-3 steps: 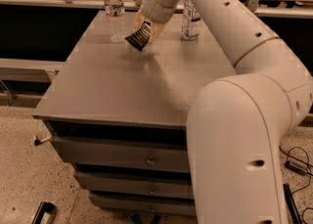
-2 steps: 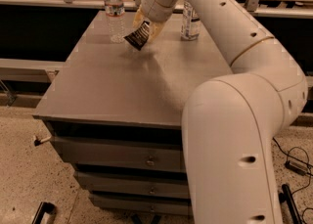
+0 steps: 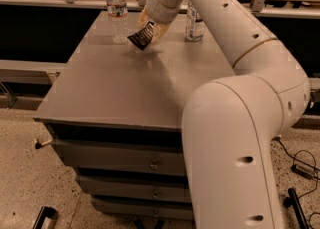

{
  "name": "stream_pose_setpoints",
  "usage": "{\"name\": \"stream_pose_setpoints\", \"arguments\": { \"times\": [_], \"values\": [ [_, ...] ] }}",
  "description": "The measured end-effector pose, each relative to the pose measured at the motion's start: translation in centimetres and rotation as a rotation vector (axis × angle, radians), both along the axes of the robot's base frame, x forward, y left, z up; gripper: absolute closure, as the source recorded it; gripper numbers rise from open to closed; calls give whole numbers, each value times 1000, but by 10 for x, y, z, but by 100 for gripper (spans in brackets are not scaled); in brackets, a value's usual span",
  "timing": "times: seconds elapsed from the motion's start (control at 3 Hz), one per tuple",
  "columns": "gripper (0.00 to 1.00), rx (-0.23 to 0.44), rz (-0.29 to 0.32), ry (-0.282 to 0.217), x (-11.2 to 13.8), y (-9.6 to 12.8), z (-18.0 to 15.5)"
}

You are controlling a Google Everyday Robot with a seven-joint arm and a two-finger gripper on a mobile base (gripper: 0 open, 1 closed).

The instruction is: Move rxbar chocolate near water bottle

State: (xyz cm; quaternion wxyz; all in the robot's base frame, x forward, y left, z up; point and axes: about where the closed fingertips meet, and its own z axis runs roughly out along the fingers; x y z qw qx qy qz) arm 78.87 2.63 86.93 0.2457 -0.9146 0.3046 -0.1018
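Camera view: gripper releases the bar close to the water bottle

The white arm (image 3: pixel 240 123) fills the frame from 5 o'clock and reaches up and across toward 12 o'clock. Under it stands a grey drawer cabinet (image 3: pixel 120 98) with a flat top. At the top's far edge, toward 11 o'clock, the water bottle (image 3: pixel 117 10) stands upright. A second bottle with a white label (image 3: pixel 194 23) stands at about 1 o'clock, partly hidden by the arm. The gripper (image 3: pixel 146 32) sits between the two bottles, nearer the water bottle. Its fingers are opening around the rxbar chocolate (image 3: pixel 141 37). The bar is tilted, at 4 o'clock from the water bottle and near it but apart. It seems to be just above the top, though contact cannot be ruled out.
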Motion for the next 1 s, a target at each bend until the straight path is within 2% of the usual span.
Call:
{"name": "stream_pose_setpoints", "arguments": {
  "times": [0.33,1.0],
  "values": [
    [3,-1,-49,21,1,1,-2],
    [0,-7,-57,38,1,0,-7]
  ]
}}
